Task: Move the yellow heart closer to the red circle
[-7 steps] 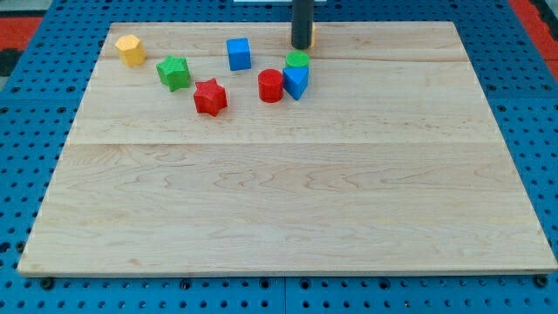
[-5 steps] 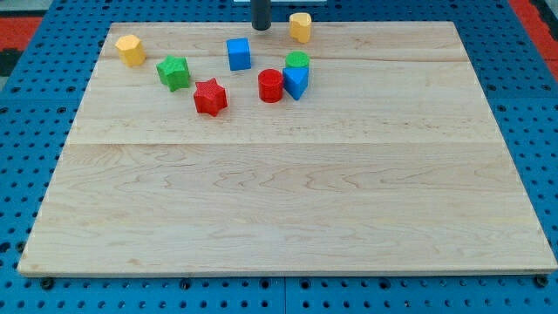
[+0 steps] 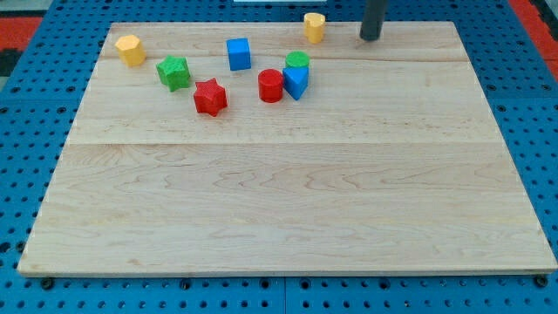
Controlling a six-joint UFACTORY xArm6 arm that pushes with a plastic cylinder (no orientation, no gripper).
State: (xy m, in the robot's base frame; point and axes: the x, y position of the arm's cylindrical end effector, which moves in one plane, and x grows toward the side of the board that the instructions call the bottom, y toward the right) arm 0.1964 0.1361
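The yellow heart (image 3: 314, 27) lies at the view's top edge of the wooden board (image 3: 288, 192), right of centre. The red circle (image 3: 270, 85) sits below and left of it, touching a blue triangular block (image 3: 296, 82), with a green round block (image 3: 297, 59) just above that. My tip (image 3: 371, 37) is on the board to the right of the yellow heart, apart from it with a clear gap.
A blue cube (image 3: 238, 53) lies left of the green round block. A red star (image 3: 209, 97), a green star (image 3: 173, 72) and a yellow hexagon-like block (image 3: 131, 50) lie further to the view's left.
My tip has swung from the left of the yellow heart over to its right. The heart has shifted a little to the right along the top edge.
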